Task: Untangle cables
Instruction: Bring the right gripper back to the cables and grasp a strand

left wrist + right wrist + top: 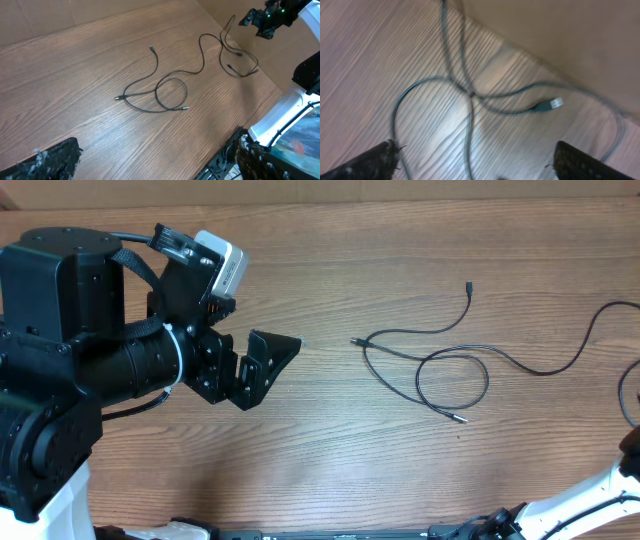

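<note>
The right hand point(475, 150) is hovering open above crossed cables point(470, 95) at three o'clock (left hand point(262, 370) is idling open). The next move is probably calling for pinching one strand.

Cables point(470, 95): possibly three, overlaps blur the count. Grippers: two, left gripper point(262, 365), right gripper point(475, 150). Table point(300, 460): one.

Overhead looks down; both wrists share the cables point(471, 95) (right closest).
</note>
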